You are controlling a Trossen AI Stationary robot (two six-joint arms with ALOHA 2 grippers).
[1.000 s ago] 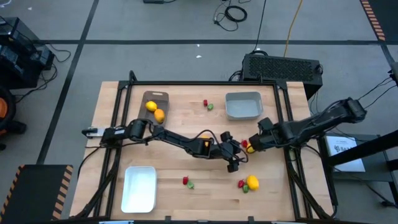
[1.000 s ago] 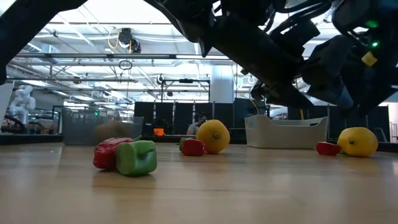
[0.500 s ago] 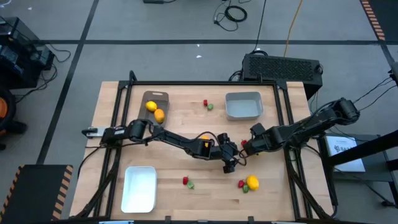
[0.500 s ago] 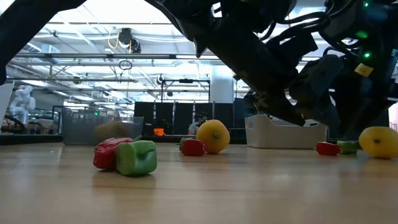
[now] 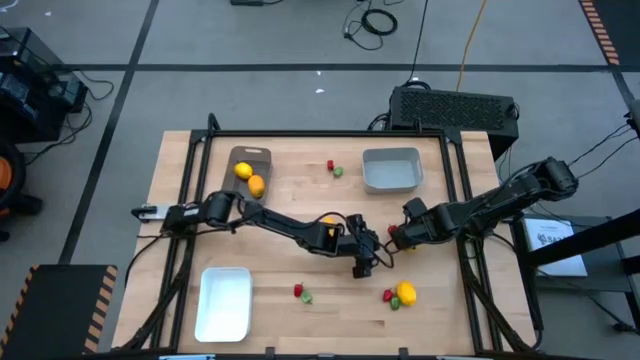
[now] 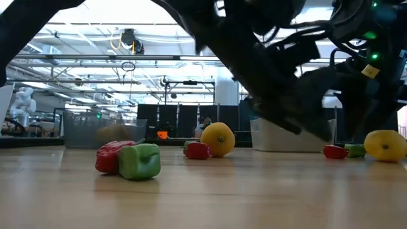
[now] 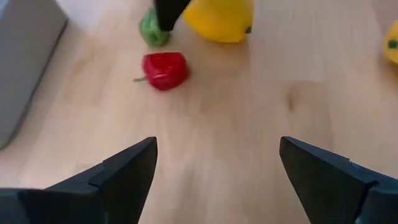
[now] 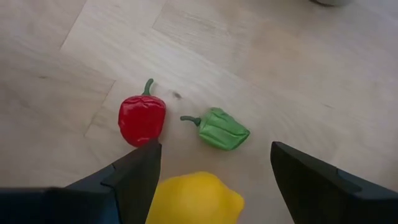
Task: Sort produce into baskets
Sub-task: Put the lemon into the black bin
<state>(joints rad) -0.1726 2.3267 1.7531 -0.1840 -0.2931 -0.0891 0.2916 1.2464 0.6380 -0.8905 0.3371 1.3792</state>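
From overhead, the left tool [image 5: 362, 262] and right tool [image 5: 393, 236] were too small to tell how their fingers sat. In the low view a dark arm blocked part of the grey-blue basket [image 6: 289, 137], and a yellow fruit [image 6: 387, 145] got clipped by the edge. The right wrist view only showed the top of a yellow fruit [image 8: 194, 199].

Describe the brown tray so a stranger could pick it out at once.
Seen from above, three trays sit on the wooden table. The brown tray lies at the far left corner, ahead of the left arm's base. Unlike the grey tray and white tray, it holds fruit: a yellow fruit and an orange fruit.
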